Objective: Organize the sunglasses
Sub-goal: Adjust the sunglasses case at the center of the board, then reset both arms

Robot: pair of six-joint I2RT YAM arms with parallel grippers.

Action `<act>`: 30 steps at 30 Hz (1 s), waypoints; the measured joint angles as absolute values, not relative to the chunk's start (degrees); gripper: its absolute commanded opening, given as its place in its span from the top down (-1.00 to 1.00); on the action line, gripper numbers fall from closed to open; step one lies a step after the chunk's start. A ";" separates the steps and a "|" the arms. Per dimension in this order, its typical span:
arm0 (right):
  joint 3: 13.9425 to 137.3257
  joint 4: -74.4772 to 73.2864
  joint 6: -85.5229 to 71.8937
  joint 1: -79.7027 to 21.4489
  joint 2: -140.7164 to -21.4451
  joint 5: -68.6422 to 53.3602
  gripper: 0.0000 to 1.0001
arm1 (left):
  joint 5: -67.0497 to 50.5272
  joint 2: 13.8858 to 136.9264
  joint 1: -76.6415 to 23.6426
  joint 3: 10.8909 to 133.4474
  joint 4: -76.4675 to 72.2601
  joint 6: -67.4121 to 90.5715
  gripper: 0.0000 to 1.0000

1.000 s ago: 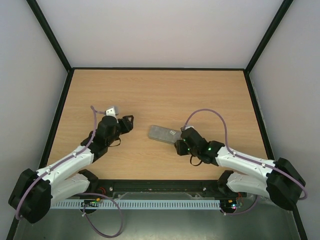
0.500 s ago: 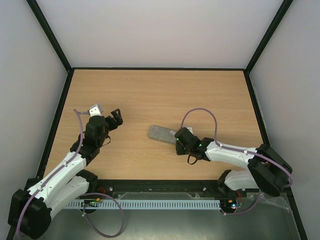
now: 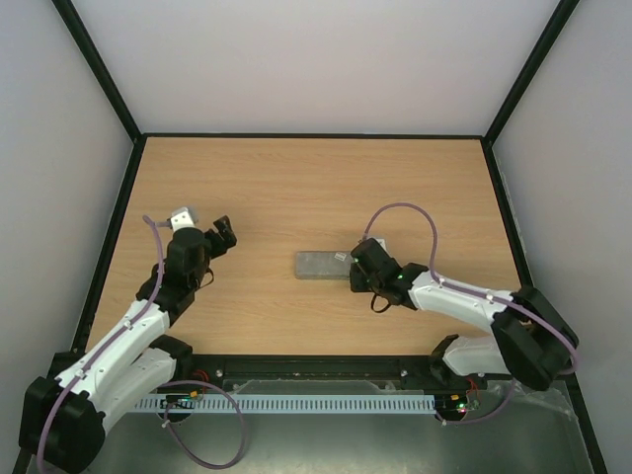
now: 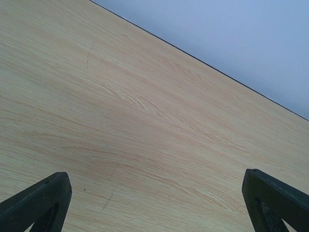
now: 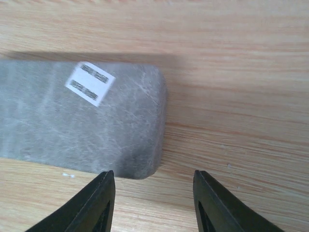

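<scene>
The sunglasses are out of view in every frame. A grey oblong case (image 3: 321,265) lies shut in the middle of the table, with a white barcode sticker near its right end (image 5: 90,83). My right gripper (image 3: 355,267) is open and empty just off the case's right end; in the right wrist view the gripper (image 5: 153,175) has the case's rounded end (image 5: 96,130) a little ahead of its left finger, not between the jaws. My left gripper (image 3: 223,232) is open and empty over bare wood at the left; the left wrist view shows it (image 4: 154,178) spread wide above the table.
The wooden table (image 3: 316,188) is ringed by a black rim and white walls. The back wall's foot (image 4: 203,58) shows in the left wrist view. Purple cables loop over both arms.
The left arm drew back to the left. The right gripper swung from the case's near right corner to its right end, and the case turned from tilted to level.
</scene>
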State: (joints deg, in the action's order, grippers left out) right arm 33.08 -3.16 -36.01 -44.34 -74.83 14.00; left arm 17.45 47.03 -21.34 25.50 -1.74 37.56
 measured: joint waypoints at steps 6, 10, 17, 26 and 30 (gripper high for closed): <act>32.47 -4.25 -35.68 -43.99 -61.45 18.65 -0.99 | 20.23 48.56 -19.77 25.61 -1.93 34.04 -0.99; 32.47 -4.29 -34.59 -37.58 -53.54 25.39 -0.97 | 22.09 51.18 -18.39 25.61 -4.38 27.70 -0.99; 27.51 6.31 -29.08 -19.05 -57.76 31.99 -0.97 | 19.57 51.68 -15.49 20.29 -18.70 15.77 -0.99; 20.18 29.10 -21.34 -11.90 -68.10 37.52 -0.97 | 19.25 63.96 -8.95 17.08 -34.00 9.56 -0.99; 18.44 39.64 -19.84 -8.51 -74.04 38.41 -0.97 | 17.93 71.75 -4.84 16.99 -40.86 9.43 -0.99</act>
State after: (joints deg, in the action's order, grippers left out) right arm 18.44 39.64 -19.84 -8.51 -74.04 38.41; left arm 17.93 71.75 -4.84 16.99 -40.86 9.43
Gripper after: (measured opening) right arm 0.986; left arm 0.994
